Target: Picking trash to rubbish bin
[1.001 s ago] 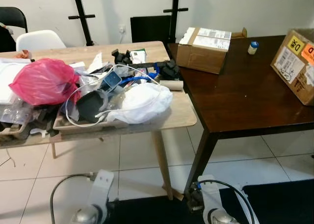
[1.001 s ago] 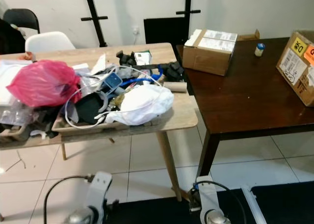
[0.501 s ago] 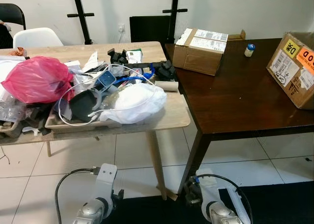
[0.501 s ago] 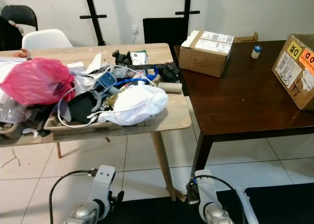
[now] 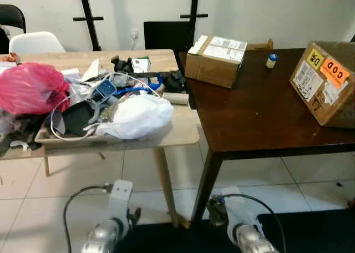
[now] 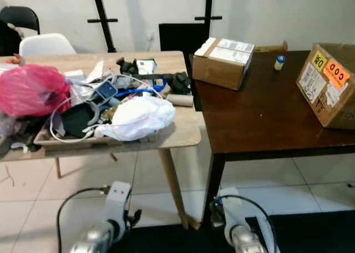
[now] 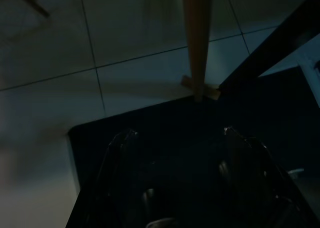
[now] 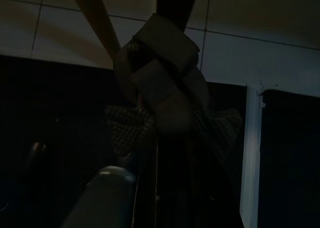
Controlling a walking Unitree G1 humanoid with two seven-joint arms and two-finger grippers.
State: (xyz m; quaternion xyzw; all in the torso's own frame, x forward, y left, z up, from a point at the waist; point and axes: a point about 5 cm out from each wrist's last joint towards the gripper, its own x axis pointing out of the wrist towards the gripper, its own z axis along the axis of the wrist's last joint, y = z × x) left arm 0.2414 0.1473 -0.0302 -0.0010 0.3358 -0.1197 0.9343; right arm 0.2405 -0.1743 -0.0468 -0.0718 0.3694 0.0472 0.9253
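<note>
A light wooden counter [image 5: 183, 132] carries trash — a pink plastic bag [image 5: 30, 89] and a white plastic bag [image 5: 136, 115]. Left tool [image 7: 177, 138] spreads wide, empty; right tool [image 8: 172, 123] — cannot tell.

Silver arms [image 5: 113, 214] – black cables [image 5: 75, 200] looping off both wrists.

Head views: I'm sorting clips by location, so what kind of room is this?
Probably a home dining or work room used for storage: a cluttered wooden table, a dark table with shipping boxes, chairs and a tiled floor.
</note>
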